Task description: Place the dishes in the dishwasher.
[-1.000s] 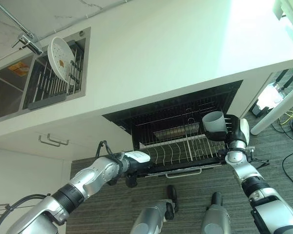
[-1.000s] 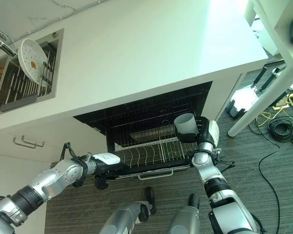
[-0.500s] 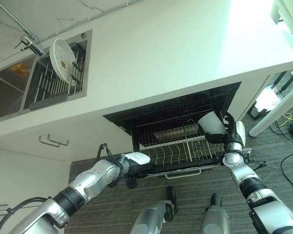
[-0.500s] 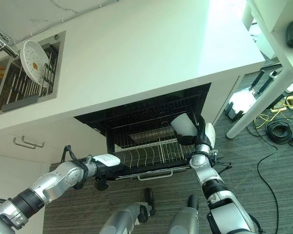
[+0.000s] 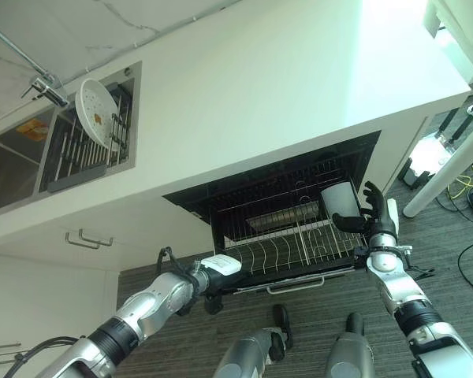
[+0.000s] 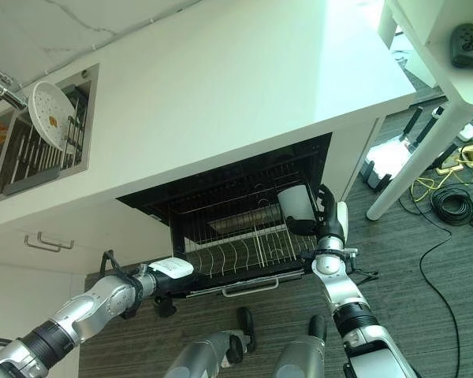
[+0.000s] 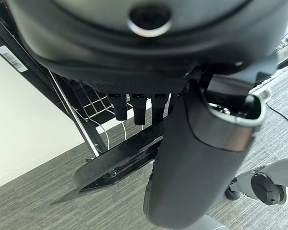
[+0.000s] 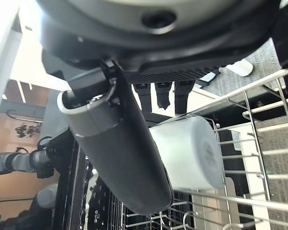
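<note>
A: What's nearest?

B: The left hand [image 5: 218, 269] at seven o'clock, fingers curled on the front edge of the pulled-out dishwasher rack [image 5: 280, 250], as a second ago.

A: And the cup?

B: At three o'clock the right hand [image 6: 323, 221] has let go of the white cup [image 6: 297, 202]. It was upright, then tipped; now it lies on its side over the rack's right end. I'd judge it's just been set among the tines.

A: Anything left?

B: At ten o'clock, far off, a white plate [image 5: 93, 102] stands in the sink rack [image 5: 80, 146].
</note>
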{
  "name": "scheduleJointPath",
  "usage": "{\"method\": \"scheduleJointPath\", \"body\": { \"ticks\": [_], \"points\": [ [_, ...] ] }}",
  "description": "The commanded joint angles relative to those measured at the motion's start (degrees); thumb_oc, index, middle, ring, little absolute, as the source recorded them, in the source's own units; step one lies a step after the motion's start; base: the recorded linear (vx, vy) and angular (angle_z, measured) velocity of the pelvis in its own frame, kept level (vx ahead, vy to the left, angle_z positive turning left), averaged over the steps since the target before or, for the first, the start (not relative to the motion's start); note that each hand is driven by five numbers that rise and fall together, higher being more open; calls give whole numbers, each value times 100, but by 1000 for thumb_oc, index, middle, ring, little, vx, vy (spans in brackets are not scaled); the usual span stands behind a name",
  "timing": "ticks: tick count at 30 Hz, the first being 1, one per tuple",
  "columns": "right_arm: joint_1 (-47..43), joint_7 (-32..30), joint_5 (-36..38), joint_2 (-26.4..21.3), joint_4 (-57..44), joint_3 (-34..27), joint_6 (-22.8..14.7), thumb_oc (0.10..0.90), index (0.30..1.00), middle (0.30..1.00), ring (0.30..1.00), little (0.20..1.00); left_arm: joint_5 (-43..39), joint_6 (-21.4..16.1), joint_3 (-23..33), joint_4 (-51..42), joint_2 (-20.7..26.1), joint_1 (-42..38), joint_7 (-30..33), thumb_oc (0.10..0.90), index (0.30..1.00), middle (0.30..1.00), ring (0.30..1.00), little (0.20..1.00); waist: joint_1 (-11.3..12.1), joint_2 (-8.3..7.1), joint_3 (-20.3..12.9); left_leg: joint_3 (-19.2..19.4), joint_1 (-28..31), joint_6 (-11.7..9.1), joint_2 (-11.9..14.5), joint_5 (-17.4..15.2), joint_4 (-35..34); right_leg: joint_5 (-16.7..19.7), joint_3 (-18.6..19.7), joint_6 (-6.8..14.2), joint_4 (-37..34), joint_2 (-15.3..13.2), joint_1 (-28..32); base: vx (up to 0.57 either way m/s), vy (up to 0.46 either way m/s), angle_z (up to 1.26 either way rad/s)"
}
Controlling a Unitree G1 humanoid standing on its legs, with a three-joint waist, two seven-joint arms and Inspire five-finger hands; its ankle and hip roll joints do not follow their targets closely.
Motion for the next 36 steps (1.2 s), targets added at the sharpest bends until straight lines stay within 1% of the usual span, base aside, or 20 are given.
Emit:
{"method": "scheduleJointPath", "body": {
  "ticks": [1,4,8,12,14,15,16,17,19,20,21,22,24,27,30,31,32,33,35,36],
  "points": [
    [-345,13,-631,-385,-771,-297,-338,800,900,900,900,900,154,-317,-296,-276,-109,523,-108,800,900,900,900,900,-52,-33,-76,104,142,-225,192,-958,507,-734,-41,-207,313,261,-179,-22,7,-8],
    [-158,31,-897,-485,-1345,-305,-318,800,900,900,900,900,192,-254,-212,-321,-111,583,-32,800,900,900,900,900,-104,-55,-73,150,145,-215,200,-959,507,-735,-21,-203,317,258,-193,-6,6,-7],
    [-5,103,-785,-474,-1595,-351,-350,800,900,900,900,900,176,-198,-169,-368,-114,576,-100,800,900,900,900,900,-136,-71,-82,178,157,-201,198,-965,507,-736,-5,-201,329,253,-200,0,0,0],
    [175,217,-660,-433,-1854,-412,-557,800,900,900,900,900,173,-192,-113,-391,-99,603,-175,800,900,900,900,900,-154,-95,-97,188,180,-189,200,-969,507,-728,-4,-191,326,251,-179,0,0,0],
    [257,365,-427,-377,-2048,-431,-765,800,900,900,900,900,170,-156,-92,-366,-117,639,-159,800,900,900,900,900,-175,-108,-105,193,191,-188,206,-972,507,-725,7,-188,311,263,-165,0,0,0],
    [342,569,-259,-333,-2261,-443,-1101,800,900,900,900,900,167,-130,-59,-335,-122,683,-102,800,900,900,900,900,-189,-126,-118,203,193,-189,213,-978,507,-727,16,-184,301,269,-161,-30,5,-3],
    [458,689,-107,-265,-2613,-449,-1658,800,900,900,900,900,200,-53,8,-310,-137,748,19,800,900,900,900,900,-215,-159,-136,217,196,-192,229,-983,507,-730,35,-174,301,280,-162,-53,0,-2],
    [625,767,125,-210,-2975,-487,-2026,800,900,900,900,900,159,-14,69,-236,-155,803,313,800,900,900,900,900,-244,-208,-165,243,203,-194,250,-1000,507,-729,47,-152,301,290,-167,-60,-10,-1],
    [855,945,337,-168,-3399,-557,-2426,800,900,900,900,900,43,92,195,-164,-224,843,708,800,900,900,900,900,-265,-276,-221,281,214,-179,274,-1033,507,-739,56,-139,301,310,-165,-54,-29,-1],
    [972,1078,421,-141,-3602,-611,-2553,800,900,900,900,900,28,127,272,-157,-253,842,831,800,900,900,900,900,-276,-310,-256,302,222,-170,286,-1053,507,-750,59,-138,301,322,-159,-80,-72,0],
    [1228,1401,666,-70,-4033,-765,-2901,800,900,900,900,900,-25,225,495,-135,-249,846,1054,800,900,900,900,900,-303,-415,-346,341,268,-137,306,-1110,507,-762,68,-138,301,358,-127,-79,-97,3],
    [1351,1587,782,-47,-4209,-834,-2964,800,900,900,900,900,-41,267,595,-104,-235,849,1126,800,900,900,900,900,-309,-481,-403,360,302,-118,315,-1141,507,-763,61,-136,301,375,-101,-72,-119,-1],
    [1496,1747,894,-26,-4399,-943,-3099,800,900,900,900,900,-190,265,796,7,-200,835,1312,800,900,900,900,900,-315,-604,-485,383,386,-88,326,-1179,507,-763,53,-137,301,399,-26,-33,-110,-5],
    [1602,1825,1035,-3,-4547,-1033,-3180,800,900,900,900,900,-509,245,1030,153,-212,796,1615,800,900,900,900,900,-289,-737,-607,394,453,-63,354,-1217,507,-758,31,-158,301,445,40,-9,-110,-6],
    [1723,1839,1236,29,-4714,-1174,-3219,800,900,900,900,900,-1120,285,1356,231,-328,804,2183,800,900,900,900,900,-259,-870,-721,366,554,-29,369,-1265,507,-779,16,-216,301,527,156,29,-85,-8],
    [1780,1870,1390,44,-4785,-1232,-3163,800,900,900,900,900,-1692,274,1540,208,-387,843,2485,800,900,900,900,900,-241,-923,-734,342,630,-18,365,-1309,507,-830,6,-232,301,556,252,24,-96,-7],
    [1871,1938,1481,107,-4839,-1312,-3150,800,900,900,900,900,-2511,48,1856,147,-524,956,2657,800,900,900,900,900,-200,-967,-763,302,660,-11,373,-1318,507,-850,-15,-268,301,601,304,2,-129,-6],
    [1985,1999,1535,200,-4878,-1408,-3133,800,900,900,900,900,-3302,-378,2215,-14,-683,1126,2817,800,900,900,900,900,-157,-1001,-790,259,658,-11,394,-1298,507,-837,-44,-313,301,657,319,-8,-141,8],
    [2195,2054,1519,335,-4913,-1604,-3151,800,900,900,900,900,-4412,-951,2821,-444,-929,1489,2630,800,900,900,900,900,-69,-1090,-817,234,688,-39,405,-1299,507,-881,-109,-385,301,700,370,3,-136,15],
    [2264,2049,1501,365,-4910,-1675,-3154,800,900,900,900,900,-4873,-1127,3030,-633,-1030,1638,2516,800,900,900,900,900,-33,-1120,-827,240,692,-53,417,-1294,507,-893,-147,-409,301,704,377,3,-100,21]
  ]
}}
